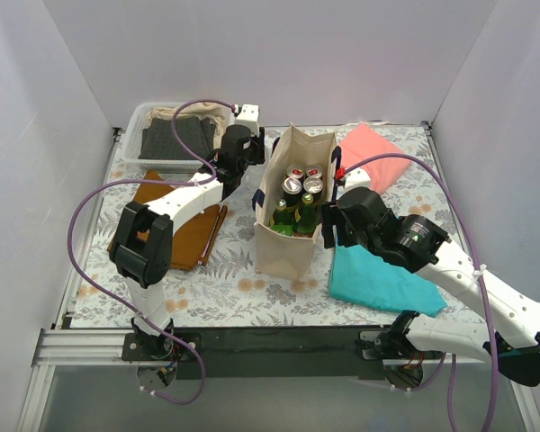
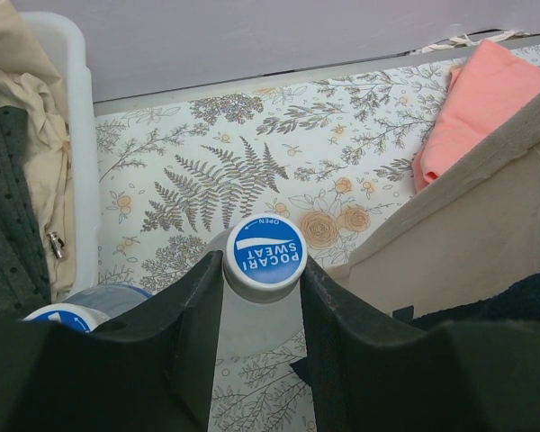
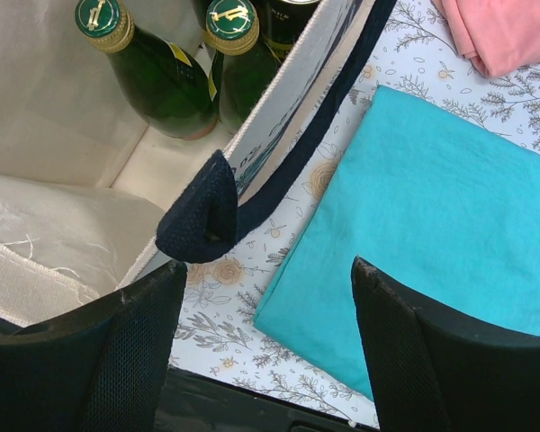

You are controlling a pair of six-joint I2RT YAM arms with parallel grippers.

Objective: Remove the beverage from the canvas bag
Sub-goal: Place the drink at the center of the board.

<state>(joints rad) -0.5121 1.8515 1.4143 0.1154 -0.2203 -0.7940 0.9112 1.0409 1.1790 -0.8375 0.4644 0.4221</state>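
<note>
The beige canvas bag (image 1: 283, 247) stands upright mid-table, with cans (image 1: 303, 179) and green glass bottles (image 1: 293, 216) inside. My left gripper (image 1: 241, 155) is left of the bag, beside the basket. In the left wrist view the left gripper (image 2: 263, 266) is shut on a Pocari Sweat bottle (image 2: 264, 254) at its blue cap; the bottle stands on the floral cloth outside the bag (image 2: 468, 234). My right gripper (image 1: 335, 225) is open and empty at the bag's right side. In the right wrist view the right gripper (image 3: 268, 270) sits just below the bag's navy handle (image 3: 198, 216), with the green bottles (image 3: 157, 81) visible inside.
A white basket (image 1: 133, 135) with dark and beige cloth stands back left. A second blue-capped bottle (image 2: 58, 317) stands beside my left fingers. A pink cloth (image 1: 373, 153) lies back right, a teal cloth (image 1: 378, 279) front right, a brown flat item (image 1: 184, 236) left.
</note>
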